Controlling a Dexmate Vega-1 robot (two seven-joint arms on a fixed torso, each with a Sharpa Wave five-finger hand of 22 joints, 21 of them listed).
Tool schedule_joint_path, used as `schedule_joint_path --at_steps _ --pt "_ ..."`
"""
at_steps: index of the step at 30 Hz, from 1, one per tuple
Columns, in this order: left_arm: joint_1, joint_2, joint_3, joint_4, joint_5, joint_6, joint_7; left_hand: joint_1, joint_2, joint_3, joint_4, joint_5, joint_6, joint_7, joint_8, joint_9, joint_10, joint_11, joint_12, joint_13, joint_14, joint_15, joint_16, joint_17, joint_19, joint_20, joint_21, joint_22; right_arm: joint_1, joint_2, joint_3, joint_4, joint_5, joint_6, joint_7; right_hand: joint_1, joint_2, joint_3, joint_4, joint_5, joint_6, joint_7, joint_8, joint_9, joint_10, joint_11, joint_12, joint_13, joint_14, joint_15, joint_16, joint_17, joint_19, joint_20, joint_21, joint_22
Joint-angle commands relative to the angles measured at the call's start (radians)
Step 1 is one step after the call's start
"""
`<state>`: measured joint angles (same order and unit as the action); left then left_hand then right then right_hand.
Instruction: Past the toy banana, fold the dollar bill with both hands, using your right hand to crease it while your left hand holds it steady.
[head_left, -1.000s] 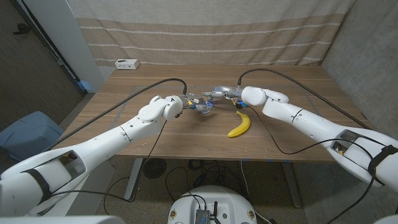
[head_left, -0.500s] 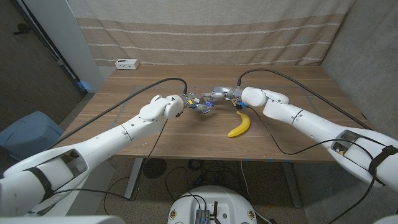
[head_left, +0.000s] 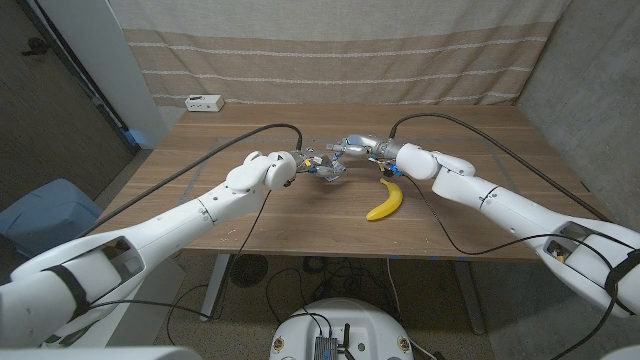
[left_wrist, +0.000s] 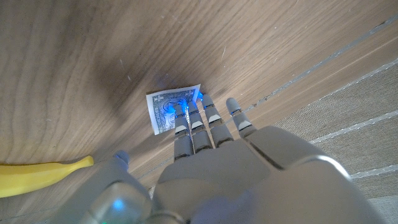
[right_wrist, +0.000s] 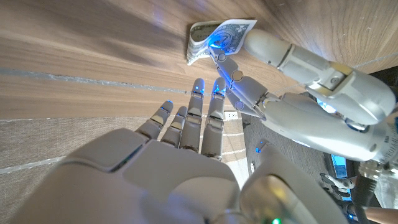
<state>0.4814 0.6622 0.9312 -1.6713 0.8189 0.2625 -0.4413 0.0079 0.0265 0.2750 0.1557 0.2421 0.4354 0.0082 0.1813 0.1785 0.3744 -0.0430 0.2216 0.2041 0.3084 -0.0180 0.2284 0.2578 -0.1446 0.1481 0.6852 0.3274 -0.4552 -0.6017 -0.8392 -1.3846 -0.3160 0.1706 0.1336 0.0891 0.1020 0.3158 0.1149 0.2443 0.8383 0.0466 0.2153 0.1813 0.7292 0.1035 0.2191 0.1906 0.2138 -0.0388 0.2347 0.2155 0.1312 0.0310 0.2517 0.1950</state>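
Two hands: both at the dollar bill (left_wrist: 174, 110), past the toy banana (head_left: 385, 201).
Left hand (left_wrist: 205, 143): fingertips press the bill to the wooden table (head_left: 470, 140).
Right hand (right_wrist: 186, 127): fingers extended, narrowly spread, holding nothing.
Risk: weak left pressure lets the bill slide during creasing.

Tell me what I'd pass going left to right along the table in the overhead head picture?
Small white box → robot's white left hand → grey-green paper dollar bill → yellow toy banana.
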Motion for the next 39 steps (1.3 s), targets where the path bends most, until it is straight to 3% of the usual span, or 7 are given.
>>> schedule_joint_path --at_steps 1,20,39 --pt "-0.007 -0.004 0.006 0.008 -0.006 -0.004 0.004 0.001 -0.004 -0.003 0.000 0.010 0.005 -0.003 0.008 0.002 -0.001 -0.001 -0.001 0.001 -0.004 -0.002 0.000 0.003 -0.007 0.000 0.008 0.006 -0.029 -0.012 0.024 -0.014 -0.007 -0.001 -0.010 0.002 0.000 0.005 -0.007 0.003 0.068 0.013 0.014 -0.001 0.067 0.025 0.012 0.000 0.069 -0.040 0.018 -0.010 0.041 0.006 0.014 -0.002" --pt "-0.008 -0.001 0.008 0.004 -0.011 -0.002 0.002 0.004 -0.003 -0.011 0.000 0.015 -0.002 -0.003 0.007 0.002 -0.004 -0.004 -0.004 -0.001 -0.006 -0.002 -0.001 0.003 -0.008 -0.001 0.012 0.007 0.005 0.022 -0.006 0.056 0.011 -0.028 0.054 0.000 -0.007 0.004 -0.008 0.004 0.065 0.015 0.001 -0.001 0.071 0.020 0.000 0.000 0.069 -0.037 0.009 -0.016 0.038 0.007 0.009 -0.004" --pt "0.004 0.012 0.003 -0.024 -0.004 0.008 -0.004 0.006 -0.002 -0.018 0.000 0.019 -0.013 -0.008 0.006 0.002 -0.011 -0.004 -0.007 -0.002 -0.009 -0.003 -0.001 0.003 -0.011 0.001 0.016 0.007 0.005 0.022 -0.020 0.051 0.021 -0.058 0.082 0.001 -0.009 0.005 -0.010 0.004 0.078 0.018 -0.001 -0.001 0.082 0.023 -0.003 0.000 0.083 -0.041 0.009 -0.019 0.038 0.009 0.006 -0.004"
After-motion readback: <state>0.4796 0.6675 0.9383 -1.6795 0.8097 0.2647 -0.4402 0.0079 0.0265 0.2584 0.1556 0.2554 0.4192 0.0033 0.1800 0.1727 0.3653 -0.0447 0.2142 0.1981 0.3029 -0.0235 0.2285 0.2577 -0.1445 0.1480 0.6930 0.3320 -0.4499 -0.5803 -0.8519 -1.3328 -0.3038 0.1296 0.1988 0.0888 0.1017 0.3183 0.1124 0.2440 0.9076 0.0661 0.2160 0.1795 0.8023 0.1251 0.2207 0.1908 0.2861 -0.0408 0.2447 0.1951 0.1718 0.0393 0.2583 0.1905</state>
